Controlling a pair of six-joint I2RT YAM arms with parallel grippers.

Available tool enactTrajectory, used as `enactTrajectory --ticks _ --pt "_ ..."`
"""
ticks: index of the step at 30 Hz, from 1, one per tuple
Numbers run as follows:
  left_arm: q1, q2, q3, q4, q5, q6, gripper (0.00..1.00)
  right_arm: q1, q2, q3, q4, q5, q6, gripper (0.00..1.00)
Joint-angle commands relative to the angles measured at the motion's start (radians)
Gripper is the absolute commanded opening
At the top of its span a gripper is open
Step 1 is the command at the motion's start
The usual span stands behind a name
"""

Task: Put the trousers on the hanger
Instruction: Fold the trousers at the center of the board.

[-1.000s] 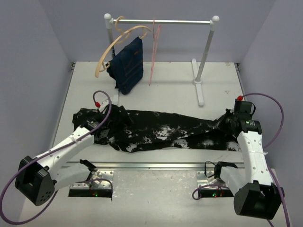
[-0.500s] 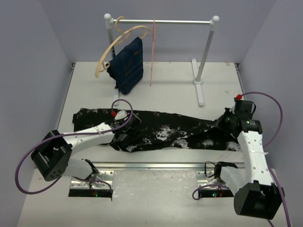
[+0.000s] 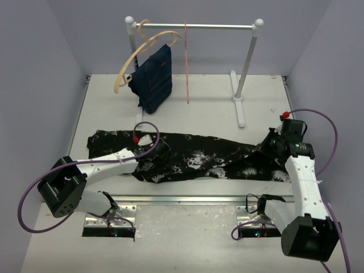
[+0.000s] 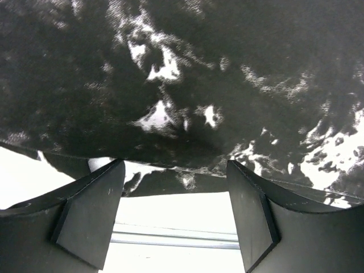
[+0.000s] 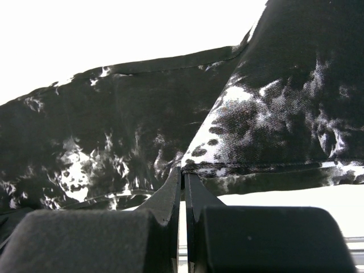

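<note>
I see the trousers [image 3: 193,159] spread lengthwise across the table [image 3: 199,108], running from the left side to the right and lying toward the near edge, just beyond the arm bases. They are black with white splotches, and mostly flat with some crumpling.

My left gripper [image 3: 152,149] hangs low over the left part of the cloth. In the left wrist view its jaws stand apart [image 4: 173,187], with nothing pinched between them. An edge of the trousers [image 4: 187,85] crosses just ahead of the fingertips, and bare table shows in the gap.

My right gripper [image 3: 271,145] sits at the right end of the trousers, where the fabric bunches up toward it. In the right wrist view the fingers are pressed tight together [image 5: 183,182] and meet a stitched edge of the cloth [image 5: 273,114] at their tips. I read that as a pinch on the trousers.

The hanger [image 3: 186,62], thin and pink, hangs from the rail of the rack [image 3: 250,54] at the far side of the table, well apart from the trousers. Just to its left a navy garment [image 3: 153,79] hangs from a tan wooden hanger [image 3: 128,62].
</note>
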Motion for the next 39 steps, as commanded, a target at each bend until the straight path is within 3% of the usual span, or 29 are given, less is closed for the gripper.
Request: enactTrajectory --ticks 1,8,12,13,14,15,17,25,33,39 --pt "-0.022 0.016 0.013 -0.019 -0.035 -0.058 0.68 -0.002 -0.002 0.006 0.056 -0.037 -0.014 0.0" --pt "-0.026 0.098 0.039 -0.011 -0.052 -0.063 0.52 -0.002 0.011 0.004 0.072 -0.052 -0.02 0.0" --pt "-0.025 0.093 0.039 -0.015 -0.072 -0.058 0.31 -0.002 0.006 -0.002 0.077 -0.052 -0.021 0.0" --pt "-0.024 0.087 0.041 -0.021 -0.085 -0.056 0.18 -0.002 0.006 -0.001 0.073 -0.052 -0.022 0.0" --pt "-0.024 0.08 0.042 -0.029 -0.087 -0.056 0.17 -0.002 0.005 0.0 0.073 -0.05 -0.022 0.0" --pt "-0.024 0.066 0.049 -0.043 -0.106 -0.056 0.09 -0.002 0.0 0.001 0.07 -0.049 -0.024 0.0" --pt "-0.025 0.024 0.06 -0.088 -0.157 -0.058 0.01 -0.002 -0.006 0.002 0.066 -0.039 -0.028 0.0" --pt "-0.024 -0.163 0.113 -0.27 -0.314 -0.064 0.0 -0.002 -0.02 0.0 0.048 0.031 -0.034 0.0" --pt "-0.026 -0.256 0.041 -0.269 -0.272 -0.032 0.0 -0.002 -0.07 -0.014 0.032 0.138 -0.023 0.0" --pt "-0.026 -0.41 -0.08 -0.229 -0.195 0.025 0.0 -0.002 -0.099 -0.015 0.014 0.192 -0.017 0.0"
